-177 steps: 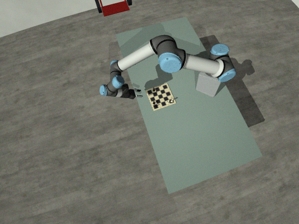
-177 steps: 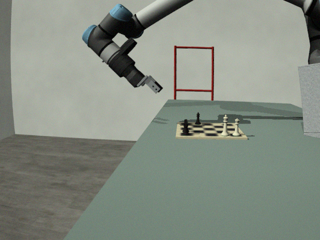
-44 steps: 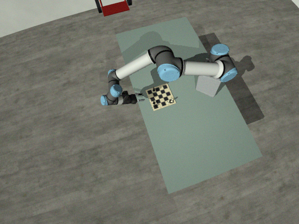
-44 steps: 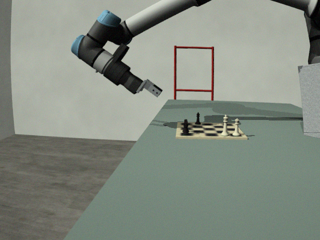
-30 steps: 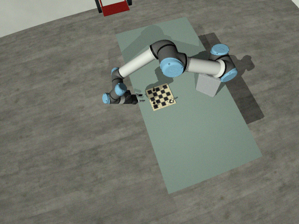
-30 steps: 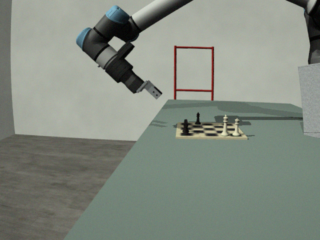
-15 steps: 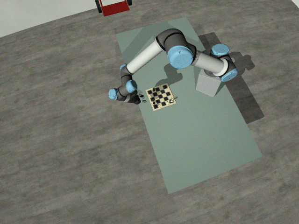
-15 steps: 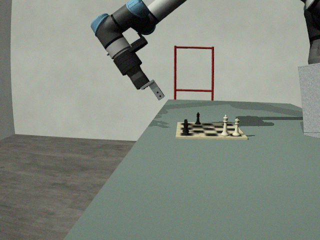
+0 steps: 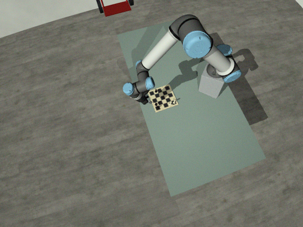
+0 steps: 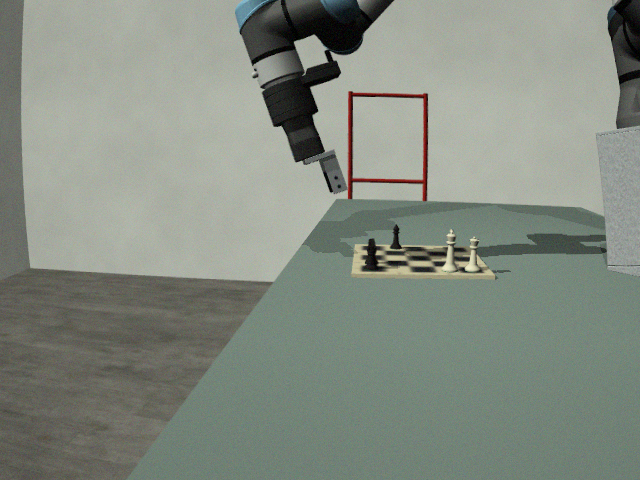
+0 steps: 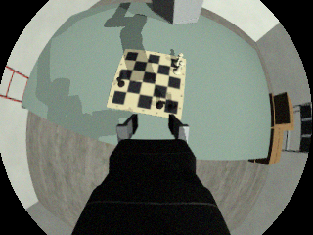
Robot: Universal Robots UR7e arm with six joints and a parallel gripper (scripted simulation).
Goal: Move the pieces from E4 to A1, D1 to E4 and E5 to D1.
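Note:
A small chessboard lies on the green mat; it also shows in the exterior view and in the wrist view. Two white pieces, a taller one and a shorter one, stand side by side at one corner. Black pieces stand along the opposite edge: two, well apart. My gripper is open and empty. It hangs tilted, well above the mat's edge, beside the board's black-piece side. Its fingers frame the board's near edge in the wrist view.
The arm's grey base block stands on the mat beyond the board. A red frame stands behind the table. The mat's edge drops to the wooden floor just under the gripper.

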